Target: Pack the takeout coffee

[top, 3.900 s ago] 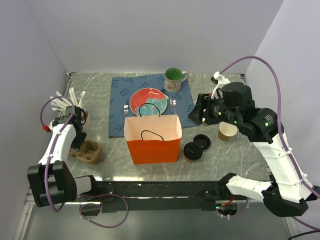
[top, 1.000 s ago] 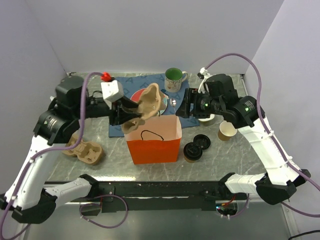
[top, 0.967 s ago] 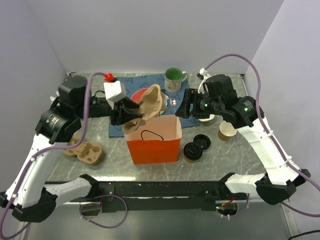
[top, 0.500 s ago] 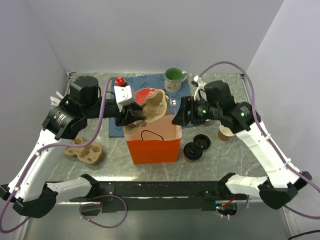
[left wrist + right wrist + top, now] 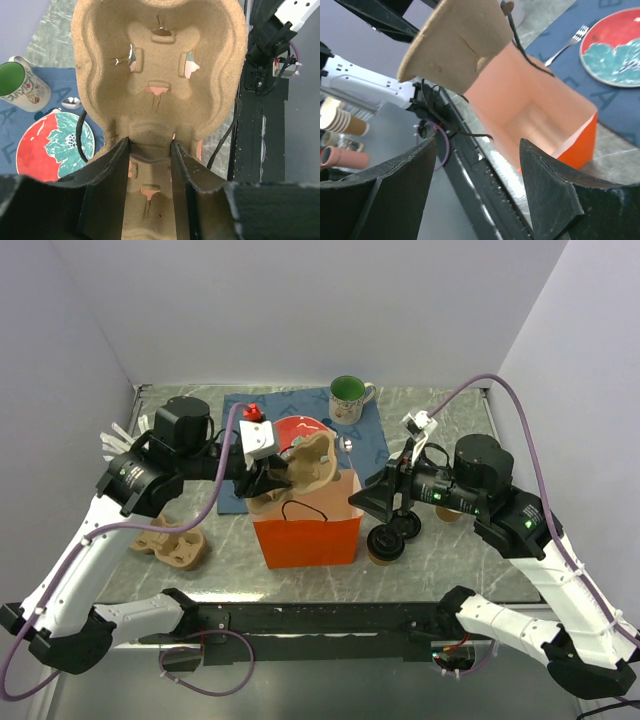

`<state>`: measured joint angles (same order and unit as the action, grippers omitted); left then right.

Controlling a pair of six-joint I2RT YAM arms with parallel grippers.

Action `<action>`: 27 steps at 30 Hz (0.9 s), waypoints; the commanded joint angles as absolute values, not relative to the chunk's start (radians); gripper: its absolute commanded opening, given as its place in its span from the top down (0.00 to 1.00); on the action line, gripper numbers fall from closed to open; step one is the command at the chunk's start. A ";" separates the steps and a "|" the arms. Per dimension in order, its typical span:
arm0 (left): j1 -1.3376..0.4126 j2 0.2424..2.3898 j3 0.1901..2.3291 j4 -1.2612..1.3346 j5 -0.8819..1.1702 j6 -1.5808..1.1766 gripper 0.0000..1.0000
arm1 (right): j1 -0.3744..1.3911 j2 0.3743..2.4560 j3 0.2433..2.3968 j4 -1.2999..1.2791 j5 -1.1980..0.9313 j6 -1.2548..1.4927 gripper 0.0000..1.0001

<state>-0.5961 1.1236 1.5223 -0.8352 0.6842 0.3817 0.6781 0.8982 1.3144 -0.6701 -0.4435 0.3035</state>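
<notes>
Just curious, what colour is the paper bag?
The bag is orange; top external view shows it best.

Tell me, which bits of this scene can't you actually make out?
- Inside of the orange bag: in the top view, the cardboard cup carrier held by the left gripper covers much of its mouth.
- Takeout coffee: the top view looks down on it, so its side barely shows. Neither wrist view shows it.
- Carrier's near end: in the left wrist view, cut off by the bottom edge and the fingers.
- Plate: in the top view, partly behind the carrier.

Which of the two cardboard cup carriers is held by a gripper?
The carrier above the orange bag, clamped in the left gripper; the other carrier lies free on the table.
</notes>
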 commanded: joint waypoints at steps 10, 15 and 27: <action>-0.649 1.149 1.460 -0.744 0.704 0.405 0.73 | 0.695 0.879 1.258 -0.578 -0.463 0.285 0.25; -0.661 1.158 1.451 -0.767 0.667 0.422 0.75 | 0.707 0.884 1.281 -0.609 -0.428 0.267 0.25; -0.672 1.163 1.453 -0.859 0.574 0.463 0.76 | 0.709 0.861 1.276 -0.660 -0.310 0.276 0.28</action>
<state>-0.6651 1.1625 1.4441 -0.8425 0.6010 0.4221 0.7025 0.8780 1.2564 -0.6518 -0.3817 0.2787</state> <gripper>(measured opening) 0.395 0.724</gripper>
